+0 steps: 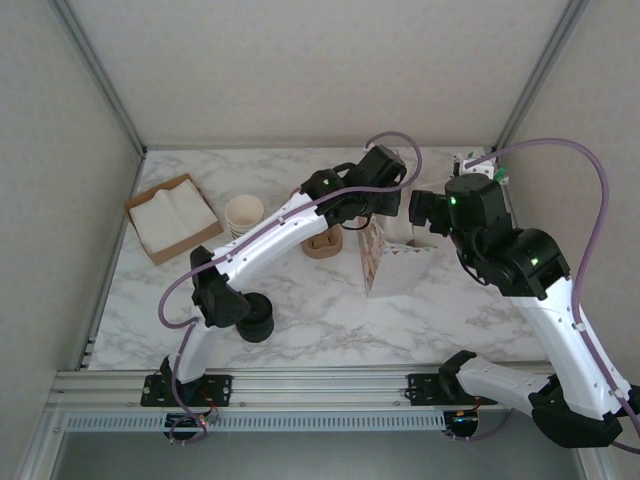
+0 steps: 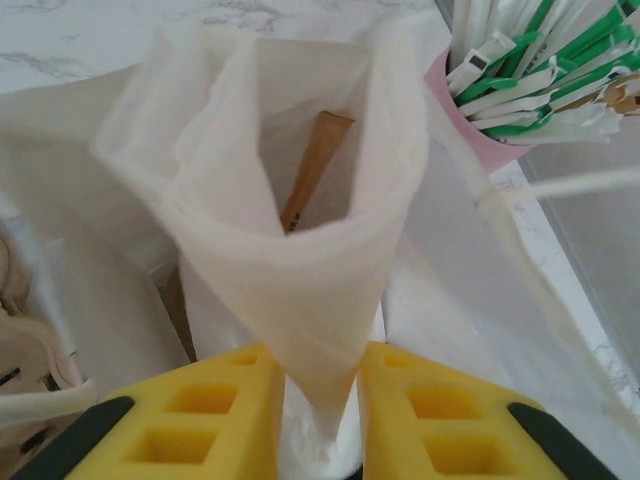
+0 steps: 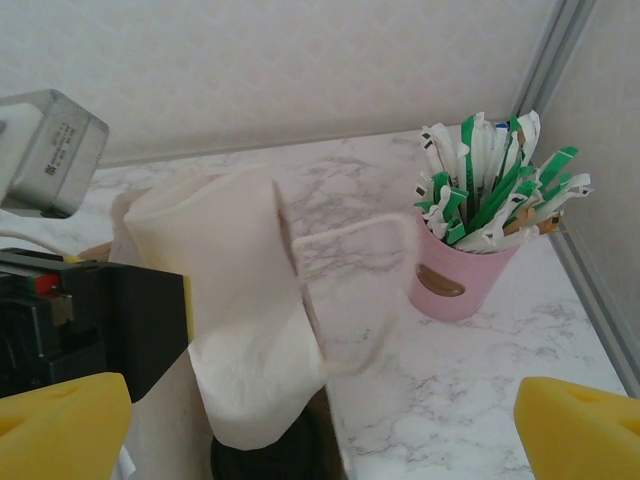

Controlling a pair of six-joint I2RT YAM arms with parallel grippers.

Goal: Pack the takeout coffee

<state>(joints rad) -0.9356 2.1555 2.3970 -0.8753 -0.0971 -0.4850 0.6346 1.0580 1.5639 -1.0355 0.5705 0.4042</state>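
Observation:
A white paper bag (image 1: 395, 262) with a floral side stands open mid-table. My left gripper (image 1: 385, 203) hangs over its mouth, its yellow fingers (image 2: 230, 410) partly open around a folded white napkin (image 2: 290, 220) that points down into the bag (image 2: 470, 300). In the right wrist view the same napkin (image 3: 240, 330) hangs above a dark round shape (image 3: 255, 460) low in the bag; it may be the takeout coffee's black lid, mostly hidden. My right gripper (image 1: 424, 213) hovers at the bag's right rim, open (image 3: 320, 440), with nothing between its fingers.
A pink cup of wrapped green-and-white sticks (image 3: 470, 260) stands at the back right (image 1: 470, 160). A stack of cream cups (image 1: 243, 213), a brown tray of napkins (image 1: 172, 215), a brown cup carrier (image 1: 322, 243) and a black stack of lids (image 1: 255, 318) lie to the left.

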